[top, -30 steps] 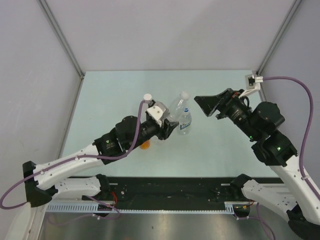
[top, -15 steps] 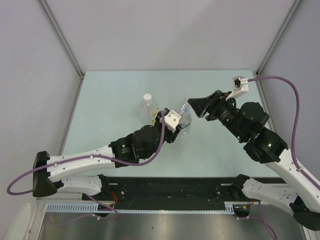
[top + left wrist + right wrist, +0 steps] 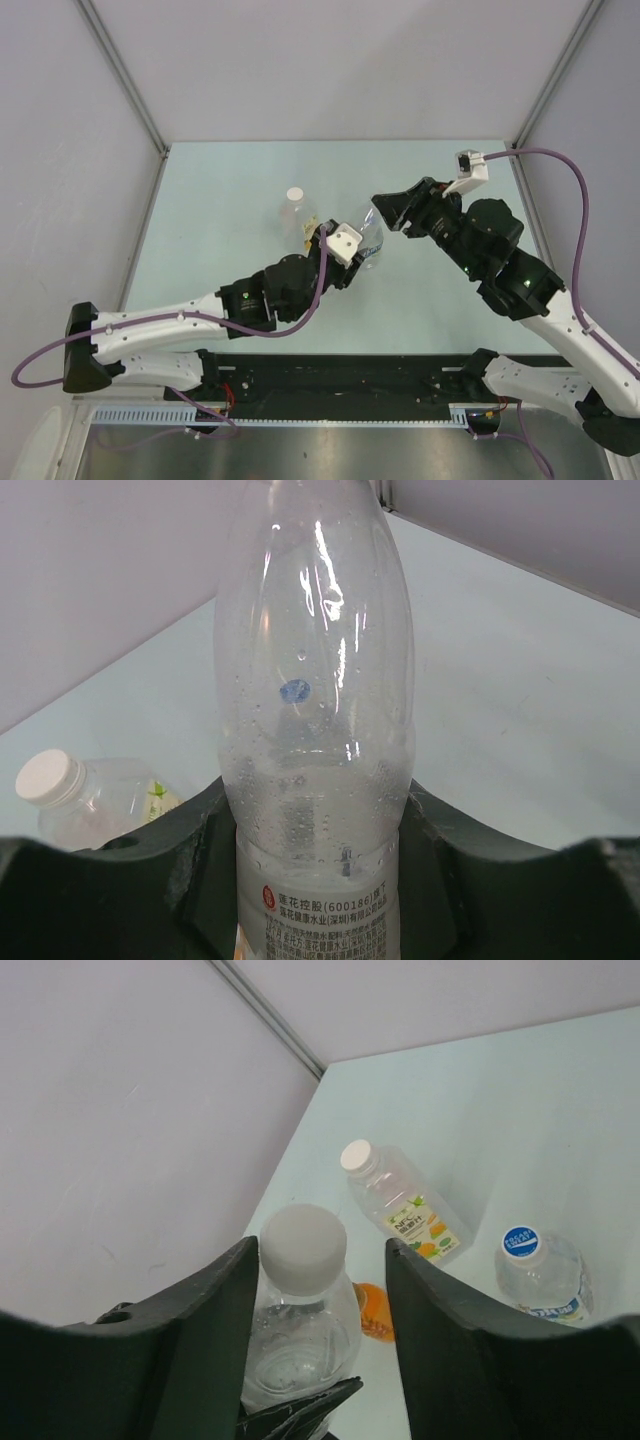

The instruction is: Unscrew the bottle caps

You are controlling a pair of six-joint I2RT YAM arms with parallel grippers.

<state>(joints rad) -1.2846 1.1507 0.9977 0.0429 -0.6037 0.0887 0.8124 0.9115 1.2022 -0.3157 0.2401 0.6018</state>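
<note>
Yellow-label bottle [image 3: 296, 216], white cap [image 3: 294, 194] on, sits left of bench centre. Left gripper [image 3: 315, 800] clamps a clear bottle [image 3: 315, 680] low on its body, mid-bench. Right gripper [image 3: 322, 1255] is spread, one finger on either side of that bottle's pale cap [image 3: 303, 1248]; can't tell if it touches. Blue-capped bottle [image 3: 542, 1278] and a small orange item [image 3: 373, 1313] are close by.

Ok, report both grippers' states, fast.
Left gripper: closed on the bottle.
Right gripper: open, straddling the cap.
</note>
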